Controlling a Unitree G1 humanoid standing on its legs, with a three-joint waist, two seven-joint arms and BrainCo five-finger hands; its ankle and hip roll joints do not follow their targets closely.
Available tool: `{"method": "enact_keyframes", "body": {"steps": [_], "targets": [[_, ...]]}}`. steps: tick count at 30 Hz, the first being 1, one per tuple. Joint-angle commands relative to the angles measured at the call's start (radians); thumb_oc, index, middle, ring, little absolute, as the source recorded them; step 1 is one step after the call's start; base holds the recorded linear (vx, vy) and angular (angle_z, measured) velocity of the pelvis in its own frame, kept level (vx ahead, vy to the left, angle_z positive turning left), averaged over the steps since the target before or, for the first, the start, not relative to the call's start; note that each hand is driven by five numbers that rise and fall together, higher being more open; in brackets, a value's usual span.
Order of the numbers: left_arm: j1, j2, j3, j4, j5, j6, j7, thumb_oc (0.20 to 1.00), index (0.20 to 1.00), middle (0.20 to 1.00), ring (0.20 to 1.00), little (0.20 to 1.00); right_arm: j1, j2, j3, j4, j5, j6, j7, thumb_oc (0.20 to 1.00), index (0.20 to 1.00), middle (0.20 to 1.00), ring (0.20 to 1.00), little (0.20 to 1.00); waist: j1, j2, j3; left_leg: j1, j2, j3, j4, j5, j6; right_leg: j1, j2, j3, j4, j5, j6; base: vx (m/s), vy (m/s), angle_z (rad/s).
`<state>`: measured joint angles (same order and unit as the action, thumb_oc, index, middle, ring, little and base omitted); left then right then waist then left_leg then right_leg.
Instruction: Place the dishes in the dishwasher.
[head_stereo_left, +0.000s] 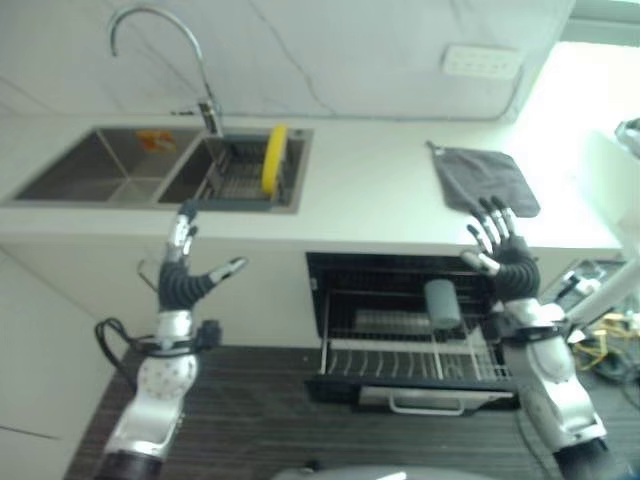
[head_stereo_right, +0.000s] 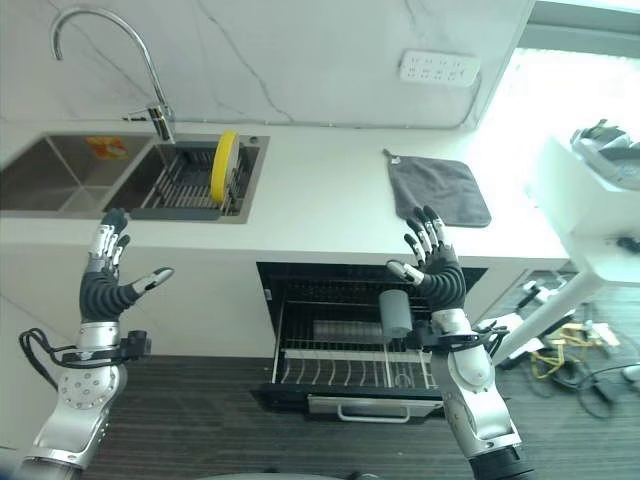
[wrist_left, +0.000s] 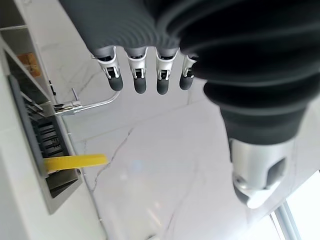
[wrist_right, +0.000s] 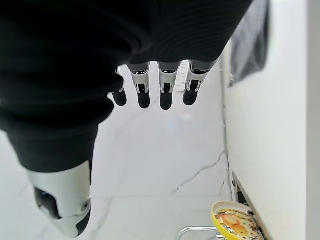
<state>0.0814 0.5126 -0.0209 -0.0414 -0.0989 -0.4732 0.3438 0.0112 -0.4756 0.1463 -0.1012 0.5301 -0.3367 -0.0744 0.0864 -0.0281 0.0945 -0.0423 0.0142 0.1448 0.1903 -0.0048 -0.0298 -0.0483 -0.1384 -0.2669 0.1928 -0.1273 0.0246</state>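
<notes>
White counter (head_stereo_right: 320, 190), marble wall; yellow plate (head_stereo_right: 227, 160) upright in sink rack (head_stereo_right: 185, 185), well beyond my left hand (head_stereo_right: 100, 290) and right hand (head_stereo_right: 437, 270); both spread, empty; dishwasher rack (head_stereo_right: 355, 350) pulled out.

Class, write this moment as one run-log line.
left hand: open, raised, empty | right hand: open, raised, empty | yellow plate: upright in sink rack | dishwasher rack: pulled out, grey cup inside

Sink (head_stereo_right: 60, 185) at counter's (head_stereo_right: 330, 215) left, plate (head_stereo_right: 226, 162) upright in its rack (head_stereo_right: 185, 185). Cloth (head_stereo_right: 438, 190) on counter right. Dishwasher (head_stereo_right: 360, 300) below, cup (head_stereo_right: 394, 312) in its pulled-out rack.
</notes>
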Motion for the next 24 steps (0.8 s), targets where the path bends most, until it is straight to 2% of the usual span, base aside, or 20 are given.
{"method": "enact_keyframes", "body": {"steps": [1, 4, 5, 6, 7, 8, 9, 10, 11, 13, 15, 16, 20, 23, 24], "targets": [[-0.045, 0.024, 0.035, -0.049, 0.006, -0.064, -0.014, 1.0, 1.0, 1.0, 1.0, 1.0, -0.088, -0.041, -0.053, -0.043, 0.02, -0.041, -0.022, 1.0, 1.0, 1.0, 1.0, 1.0, -0.015, -0.01, 0.021, -0.017, 0.043, -0.055, 0.001, 0.074, -0.005, 0.139, 0.052, 0.045, -0.116, 0.118, 0.011, 0.09, 0.423, 0.03], [-0.08, 0.02, 0.047, -0.051, -0.111, -0.064, -0.074, 1.0, 1.0, 1.0, 1.0, 1.0, -0.106, -0.052, -0.066, -0.052, -0.007, -0.007, -0.016, 1.0, 1.0, 1.0, 1.0, 1.0, -0.024, 0.016, 0.022, 0.004, 0.156, -0.158, -0.152, 0.201, -0.047, 0.144, 0.035, 0.108, -0.077, 0.078, 0.016, 0.1, 0.552, -0.23], [-0.094, 0.015, 0.046, -0.045, -0.16, -0.075, -0.103, 1.0, 1.0, 1.0, 1.0, 1.0, -0.108, -0.061, -0.07, -0.055, -0.006, -0.004, -0.024, 1.0, 1.0, 1.0, 1.0, 1.0, -0.032, 0.022, 0.022, 0.01, 0.177, -0.173, -0.159, 0.214, -0.052, 0.138, 0.025, 0.12, -0.058, 0.066, 0.018, 0.05, 0.538, -0.67], [-0.106, 0.01, 0.046, -0.037, -0.189, -0.085, -0.122, 1.0, 1.0, 1.0, 1.0, 1.0, -0.112, -0.071, -0.074, -0.057, 0.001, -0.004, -0.033, 1.0, 1.0, 1.0, 1.0, 1.0, -0.04, 0.028, 0.021, 0.02, 0.188, -0.189, -0.155, 0.203, -0.052, 0.126, 0.013, 0.132, -0.033, 0.055, 0.021, 0.04, 0.617, -0.85], [-0.127, 0.009, 0.043, -0.024, -0.236, -0.097, -0.152, 1.0, 1.0, 1.0, 1.0, 1.0, -0.125, -0.082, -0.081, -0.056, 0.018, -0.001, -0.037, 1.0, 1.0, 1.0, 1.0, 1.0, -0.054, 0.037, 0.02, 0.054, 0.185, -0.2, -0.15, 0.146, -0.051, 0.102, -0.013, 0.155, 0.0, 0.046, 0.033, 0.03, 0.708, -0.86], [-0.139, 0.003, 0.035, -0.026, -0.265, -0.1, -0.18, 1.0, 1.0, 1.0, 1.0, 1.0, -0.126, -0.082, -0.092, -0.05, 0.015, -0.011, -0.052, 1.0, 1.0, 1.0, 1.0, 1.0, -0.068, 0.047, 0.02, 0.071, 0.179, -0.184, -0.153, 0.113, -0.054, 0.085, -0.04, 0.16, 0.018, 0.05, 0.046, 0.06, 0.823, -0.94], [-0.152, -0.001, 0.02, -0.029, -0.284, -0.1, -0.211, 1.0, 1.0, 1.0, 1.0, 1.0, -0.115, -0.07, -0.119, -0.04, 0.005, -0.026, -0.066, 1.0, 1.0, 1.0, 1.0, 1.0, -0.087, 0.052, 0.015, 0.101, 0.161, -0.136, -0.173, 0.075, -0.045, 0.081, -0.086, 0.158, 0.019, 0.074, 0.074, 0.07, 0.759, -0.84], [-0.161, -0.006, 0.009, -0.044, -0.309, -0.079, -0.252, 1.0, 1.0, 1.0, 1.0, 1.0, -0.097, -0.05, -0.147, -0.039, 0.005, -0.041, -0.088, 1.0, 1.0, 1.0, 1.0, 1.0, -0.089, 0.046, 0.012, 0.107, 0.128, -0.137, -0.175, 0.053, -0.034, 0.091, -0.126, 0.161, -0.018, 0.132, 0.1, 0.07, 0.66, -0.52], [-0.172, -0.008, 0.004, -0.054, -0.287, -0.056, -0.274, 1.0, 1.0, 1.0, 1.0, 1.0, -0.072, -0.017, -0.173, -0.053, 0.011, -0.054, -0.1, 1.0, 1.0, 1.0, 1.0, 1.0, -0.094, 0.032, 0.012, 0.114, 0.084, -0.136, -0.179, 0.028, -0.012, 0.079, -0.17, 0.165, -0.043, 0.236, 0.125, 0.04, 0.472, 0.11], [-0.165, 0.014, 0.011, -0.06, -0.239, -0.055, -0.257, 1.0, 1.0, 1.0, 1.0, 1.0, -0.057, 0.014, -0.196, -0.064, 0.021, -0.051, -0.063, 1.0, 1.0, 1.0, 1.0, 1.0, -0.09, 0.023, 0.016, 0.133, 0.054, -0.1, -0.2, 0.019, 0.008, 0.048, -0.185, 0.128, -0.035, 0.315, 0.14, -0.01, 0.324, 0.4], [-0.153, 0.037, 0.033, -0.068, -0.245, -0.053, -0.255, 1.0, 1.0, 1.0, 1.0, 1.0, -0.063, 0.031, -0.196, -0.068, 0.025, -0.039, -0.035, 1.0, 1.0, 1.0, 1.0, 1.0, -0.069, 0.028, 0.011, 0.14, 0.045, -0.057, -0.239, 0.035, 0.022, 0.036, -0.153, 0.081, -0.006, 0.295, 0.137, -0.07, 0.319, -0.4], [-0.153, 0.051, 0.052, -0.068, -0.266, -0.049, -0.277, 1.0, 1.0, 1.0, 1.0, 1.0, -0.062, 0.035, -0.187, -0.075, 0.021, -0.045, -0.045, 1.0, 1.0, 1.0, 1.0, 1.0, -0.059, 0.027, 0.001, 0.125, 0.024, -0.049, -0.252, 0.04, 0.04, 0.029, -0.083, 0.063, 0.02, 0.251, 0.128, -0.11, 0.315, -0.8], [-0.132, 0.042, 0.071, -0.057, -0.249, -0.062, -0.272, 1.0, 1.0, 1.0, 1.0, 1.0, -0.062, 0.051, -0.168, -0.078, -0.004, -0.07, -0.043, 1.0, 1.0, 1.0, 1.0, 1.0, -0.035, 0.006, -0.01, 0.094, -0.03, -0.018, -0.266, 0.043, 0.073, 0.025, 0.05, 0.008, 0.09, 0.185, 0.105, -0.12, 0.18, -0.22], [-0.095, 0.017, 0.09, -0.072, -0.218, -0.075, -0.265, 1.0, 1.0, 1.0, 1.0, 1.0, -0.079, 0.053, -0.149, -0.061, 0.003, -0.095, -0.043, 1.0, 1.0, 1.0, 1.0, 1.0, -0.007, -0.013, -0.012, 0.06, -0.054, 0.024, -0.252, 0.051, 0.068, 0.09, 0.079, -0.017, -0.018, 0.14, 0.075, -0.11, -0.027, -0.59], [-0.077, 0.011, 0.092, -0.071, -0.204, -0.077, -0.25, 1.0, 1.0, 1.0, 1.0, 1.0, -0.082, 0.049, -0.143, -0.05, 0.011, -0.111, -0.036, 1.0, 1.0, 1.0, 1.0, 1.0, -0.005, -0.01, -0.014, 0.05, -0.056, 0.019, -0.245, 0.061, 0.058, 0.119, 0.097, 0.001, -0.096, 0.115, 0.048, -0.07, -0.115, -0.67]]}}
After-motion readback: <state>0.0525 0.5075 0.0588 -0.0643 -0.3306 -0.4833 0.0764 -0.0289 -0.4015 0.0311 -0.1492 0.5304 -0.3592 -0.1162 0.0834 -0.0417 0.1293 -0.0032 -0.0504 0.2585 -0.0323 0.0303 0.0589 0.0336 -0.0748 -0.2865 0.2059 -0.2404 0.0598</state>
